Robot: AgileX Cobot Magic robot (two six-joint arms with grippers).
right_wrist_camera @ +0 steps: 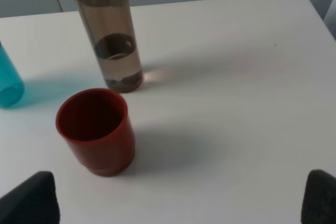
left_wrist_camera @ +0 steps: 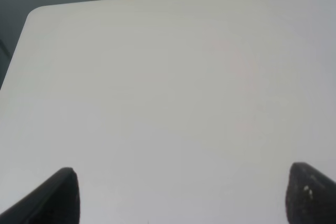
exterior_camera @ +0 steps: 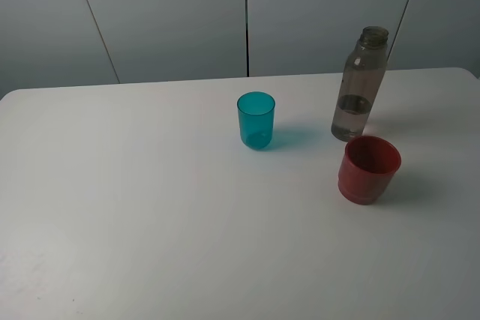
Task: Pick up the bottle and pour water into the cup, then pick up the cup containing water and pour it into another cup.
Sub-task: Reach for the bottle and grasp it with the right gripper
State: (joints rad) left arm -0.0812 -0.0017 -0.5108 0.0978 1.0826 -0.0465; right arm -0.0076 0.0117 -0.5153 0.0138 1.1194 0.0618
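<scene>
Nothing done yet: left gripper (left_wrist_camera: 184,198) is wide open, holding nothing. The teal cup (exterior_camera: 256,120) stands in the middle (looks empty), bottle (exterior_camera: 360,84) w/ some water (exterior_camera: 351,116) to its right, red cup (exterior_camera: 368,168) just in front of it. The right gripper (right_wrist_camera: 176,200) is wide open too, so all pouring is left.

We see a broad, smooth white table (exterior_camera: 135,207) with rounded corners filling most of the high view. Behind its far edge stands a pale grey panelled wall (exterior_camera: 172,13), split by 3 thin dark seams (exterior_camera: 246,16). Soft, even light leaves a faint sheen on the tabletop.
</scene>
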